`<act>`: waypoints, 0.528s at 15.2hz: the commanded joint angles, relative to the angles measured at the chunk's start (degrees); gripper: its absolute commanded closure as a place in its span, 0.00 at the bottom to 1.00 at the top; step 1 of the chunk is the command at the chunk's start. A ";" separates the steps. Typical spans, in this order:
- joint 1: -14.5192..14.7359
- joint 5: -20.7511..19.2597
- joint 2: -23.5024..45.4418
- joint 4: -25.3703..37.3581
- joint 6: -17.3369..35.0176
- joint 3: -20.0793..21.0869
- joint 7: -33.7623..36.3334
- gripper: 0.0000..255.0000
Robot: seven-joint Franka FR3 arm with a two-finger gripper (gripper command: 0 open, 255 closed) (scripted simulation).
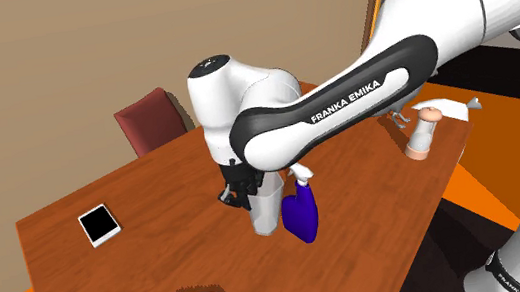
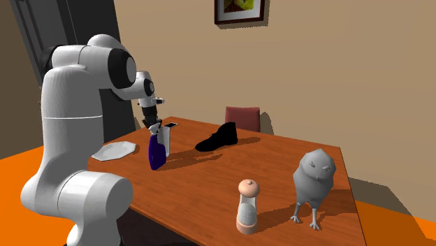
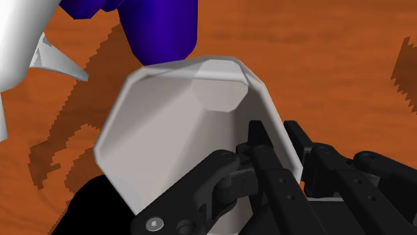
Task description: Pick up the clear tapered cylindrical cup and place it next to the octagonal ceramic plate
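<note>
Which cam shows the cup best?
Wrist view: it looks into the pale cup, showing rim, inner wall and base. In the shoulder view the arm covers its top; the lower part stands beside the blue bottle. The second exterior view shows a white sliver behind that bottle.

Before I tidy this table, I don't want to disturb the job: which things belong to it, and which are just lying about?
Job: cup, plate.
Lying about: spray bottle, shoe, owl, grinder, tablet.
</note>
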 commanded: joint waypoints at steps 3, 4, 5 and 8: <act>0.00 -0.01 -0.01 0.00 0.02 0.00 0.00 0.00; 0.00 0.00 -0.02 0.00 0.02 0.00 0.00 0.00; 0.00 0.00 -0.01 0.01 0.01 0.00 0.00 0.00; 0.00 0.00 -0.01 0.01 0.01 0.00 0.00 0.00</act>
